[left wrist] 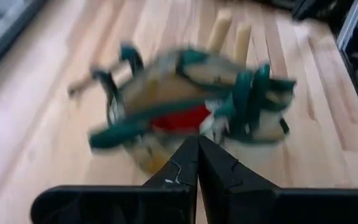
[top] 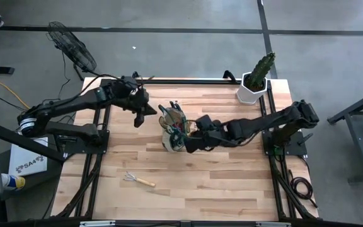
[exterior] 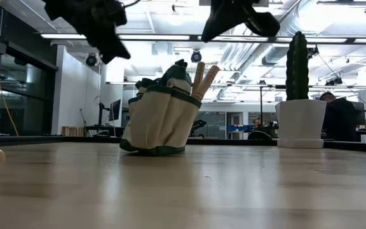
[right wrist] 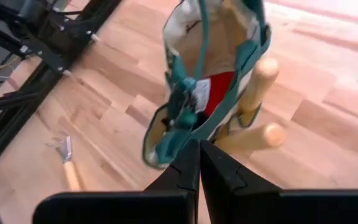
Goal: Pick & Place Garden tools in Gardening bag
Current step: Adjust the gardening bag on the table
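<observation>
— Right, item one: the gardening bag [top: 172, 129]?
— Tan fabric, dark green trim, standing upright near the middle of the tabletop [top: 188, 183]. Two pale wooden handles [exterior: 203, 79] stick up out of its side pocket, and a red piece [right wrist: 219, 90] shows inside the mouth.

— Item two, the left gripper [top: 138, 118]?
— Raised above the tabletop, just beside the bag on the left arm's side, not touching it. Fingers pressed together, holding nothing (the left wrist view shows the two tips meeting, with the bag lying just ahead of them).

— Item three, the right gripper [top: 186, 146]?
— Hanging right by the bag's edge on the right arm's side, above the tabletop. Fingers likewise together and empty; in its wrist view the bag's open mouth sits directly beyond the tips.

— Loose tools?
— One hand rake [top: 138, 180], wooden handle, metal tines, flat on the tabletop well apart from the bag, toward the near edge and clear of both grippers.

— Anything else entered?
— A green cactus [top: 261, 68] in a white pot [top: 251, 93] at the far right corner.
</observation>
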You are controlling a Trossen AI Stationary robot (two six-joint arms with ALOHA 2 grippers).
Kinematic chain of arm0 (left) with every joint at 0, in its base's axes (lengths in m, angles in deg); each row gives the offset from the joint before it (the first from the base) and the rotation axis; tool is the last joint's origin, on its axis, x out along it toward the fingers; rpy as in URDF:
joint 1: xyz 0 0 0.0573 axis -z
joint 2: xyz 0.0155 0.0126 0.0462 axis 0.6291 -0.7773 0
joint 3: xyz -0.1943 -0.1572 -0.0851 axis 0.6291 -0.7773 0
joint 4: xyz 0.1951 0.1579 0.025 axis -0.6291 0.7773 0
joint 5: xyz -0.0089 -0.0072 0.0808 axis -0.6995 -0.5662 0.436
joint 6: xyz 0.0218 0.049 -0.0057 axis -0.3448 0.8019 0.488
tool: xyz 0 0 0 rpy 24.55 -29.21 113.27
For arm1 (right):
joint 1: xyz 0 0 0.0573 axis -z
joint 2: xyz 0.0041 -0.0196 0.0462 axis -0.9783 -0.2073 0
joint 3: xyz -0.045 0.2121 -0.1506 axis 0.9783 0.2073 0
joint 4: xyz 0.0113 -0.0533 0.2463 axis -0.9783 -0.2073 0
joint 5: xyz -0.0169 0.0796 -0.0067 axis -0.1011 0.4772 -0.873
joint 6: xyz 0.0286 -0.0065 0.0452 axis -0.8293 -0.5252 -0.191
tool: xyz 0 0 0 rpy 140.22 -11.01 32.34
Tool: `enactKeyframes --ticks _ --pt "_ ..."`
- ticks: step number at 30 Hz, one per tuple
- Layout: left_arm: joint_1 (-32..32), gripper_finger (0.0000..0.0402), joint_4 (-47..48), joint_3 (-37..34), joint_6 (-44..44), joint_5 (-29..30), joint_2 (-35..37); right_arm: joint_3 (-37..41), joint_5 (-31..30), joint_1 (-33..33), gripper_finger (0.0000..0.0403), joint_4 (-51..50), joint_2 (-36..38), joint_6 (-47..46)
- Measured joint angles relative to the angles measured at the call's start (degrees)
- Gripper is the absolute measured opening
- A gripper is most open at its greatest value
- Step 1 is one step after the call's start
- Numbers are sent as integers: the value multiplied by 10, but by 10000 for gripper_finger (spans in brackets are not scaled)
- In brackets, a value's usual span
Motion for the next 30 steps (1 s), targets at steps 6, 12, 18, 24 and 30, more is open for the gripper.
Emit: enactKeyframes --ticks 6,12,18,24,30 --pt "0 2 -85 0 137 -20 -17 0 35 37 4 -12 0 34" --pt "0 60 -123 0 234 -3 -37 0 66 53 15 -55 5 54" --pt "14 142 -130 0 325 21 -72 0 69 54 58 -106 5 53" --pt "59 167 -179 0 436 86 -113 0 74 53 104 -128 5 54" --pt "92 168 -193 0 481 138 -143 0 75 53 125 -147 5 54"
